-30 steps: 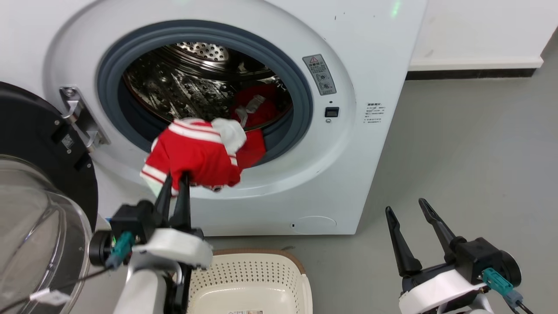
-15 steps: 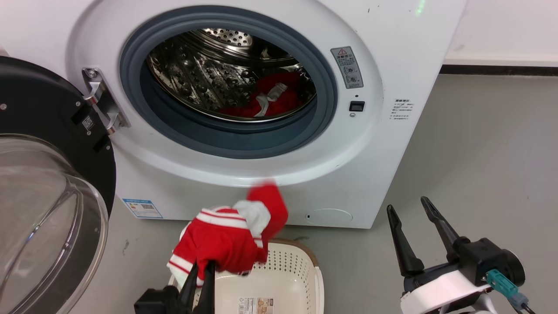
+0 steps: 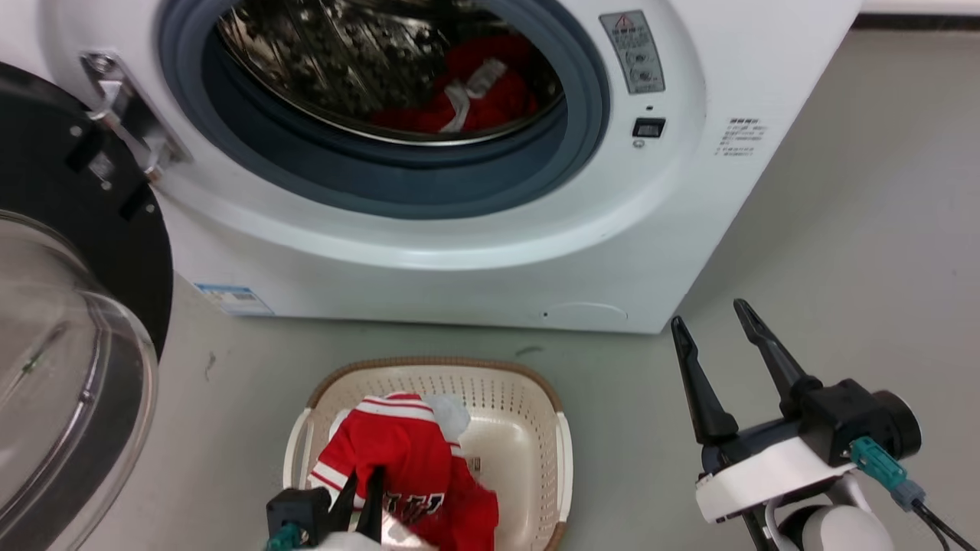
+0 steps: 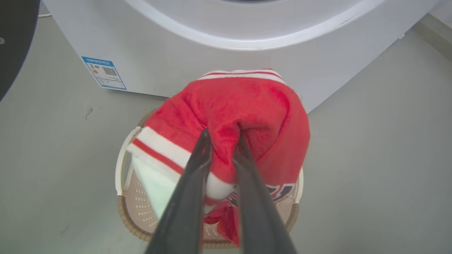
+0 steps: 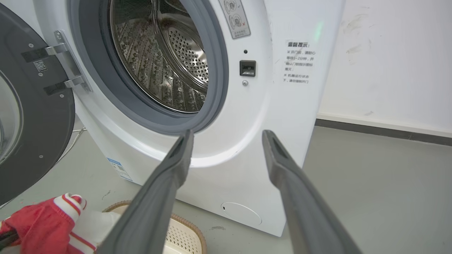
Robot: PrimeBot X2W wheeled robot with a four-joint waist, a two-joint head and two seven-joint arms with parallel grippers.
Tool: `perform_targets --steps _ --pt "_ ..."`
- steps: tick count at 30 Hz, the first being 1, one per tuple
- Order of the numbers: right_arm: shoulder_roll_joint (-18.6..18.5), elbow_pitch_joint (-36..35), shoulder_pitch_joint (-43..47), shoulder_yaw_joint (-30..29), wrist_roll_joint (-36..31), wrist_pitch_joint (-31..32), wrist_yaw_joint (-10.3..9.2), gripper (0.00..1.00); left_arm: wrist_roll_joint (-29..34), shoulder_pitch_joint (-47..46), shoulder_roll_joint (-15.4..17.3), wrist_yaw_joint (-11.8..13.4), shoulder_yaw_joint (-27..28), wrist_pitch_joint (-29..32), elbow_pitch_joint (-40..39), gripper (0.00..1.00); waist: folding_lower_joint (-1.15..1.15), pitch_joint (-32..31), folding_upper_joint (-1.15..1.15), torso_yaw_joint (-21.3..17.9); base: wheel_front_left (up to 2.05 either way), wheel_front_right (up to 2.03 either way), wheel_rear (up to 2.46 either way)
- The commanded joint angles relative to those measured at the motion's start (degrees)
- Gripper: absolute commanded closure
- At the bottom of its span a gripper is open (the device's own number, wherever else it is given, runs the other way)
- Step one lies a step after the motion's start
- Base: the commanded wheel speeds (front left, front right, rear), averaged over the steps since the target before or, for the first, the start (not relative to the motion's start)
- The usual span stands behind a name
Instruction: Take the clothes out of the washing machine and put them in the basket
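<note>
The red garment [image 3: 398, 451] is pinched by the left gripper [image 3: 364, 484], fingers nearly closed, and hung over the basket [image 3: 564, 459]. Release is best made once it is lowered and centred, so nothing drapes the nine-o'clock rim. The right gripper [image 3: 708, 314] is held wide open, empty, at three o'clock; more clothes [image 3: 475, 99] lie in the washing machine [image 3: 459, 260] at twelve.

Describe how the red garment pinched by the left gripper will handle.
Likely floppy: the red garment drapes limply over the left gripper. Probably light, since a small pinch carries it. Released, it should slump into the basket.
</note>
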Motion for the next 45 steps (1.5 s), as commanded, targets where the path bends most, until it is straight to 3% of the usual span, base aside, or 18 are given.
perform_targets --steps 1,16,24,32,33,36,45 --pt "0.0 -0.1 -1.7 0.6 -0.7 0.0 -0.02 0.00 -0.4 -3.4 0.1 -0.6 0.4 -0.9 3.6 1.00 -0.01 4.3 0.00 -0.7 0.00 0.00 0.00" --pt "0.0 -1.4 -9.6 1.6 -2.3 -1.1 -0.03 0.00 -2.3 -29.6 -0.4 -5.0 0.7 -6.2 37.1 1.00 -0.01 20.8 0.00 -3.4 0.00 0.00 0.00" --pt "0.0 -1.5 -12.9 2.7 -2.7 -1.7 -0.03 0.00 -3.7 -40.7 -0.6 -4.6 0.6 -6.5 51.4 1.00 -0.01 28.3 0.00 -5.2 0.00 0.00 0.00" --pt "0.0 -1.1 -14.8 3.6 -2.2 -2.8 -0.03 0.00 -3.7 -44.6 0.5 -3.6 -0.1 -5.1 56.9 1.00 -0.01 32.6 0.00 -7.3 0.00 0.00 0.00" --pt "0.0 -1.0 -14.9 3.6 -2.2 -3.0 -0.03 0.00 -3.8 -44.7 0.5 -3.7 -0.1 -5.1 57.1 0.86 -0.01 32.7 0.00 -7.4 0.00 0.00 0.00" --pt "0.0 0.1 -14.9 3.3 -2.0 -3.3 -0.03 0.00 -4.1 -44.3 0.5 -3.8 0.0 -5.6 57.4 0.00 -0.01 31.9 0.00 -7.4 0.00 0.00 0.00" --pt "0.0 4.7 -12.0 2.2 -1.5 -4.4 -0.03 0.00 -5.4 -38.1 -0.4 -3.7 0.5 -6.9 54.4 0.00 -0.01 18.8 0.00 -5.1 0.00 0.00 0.00"
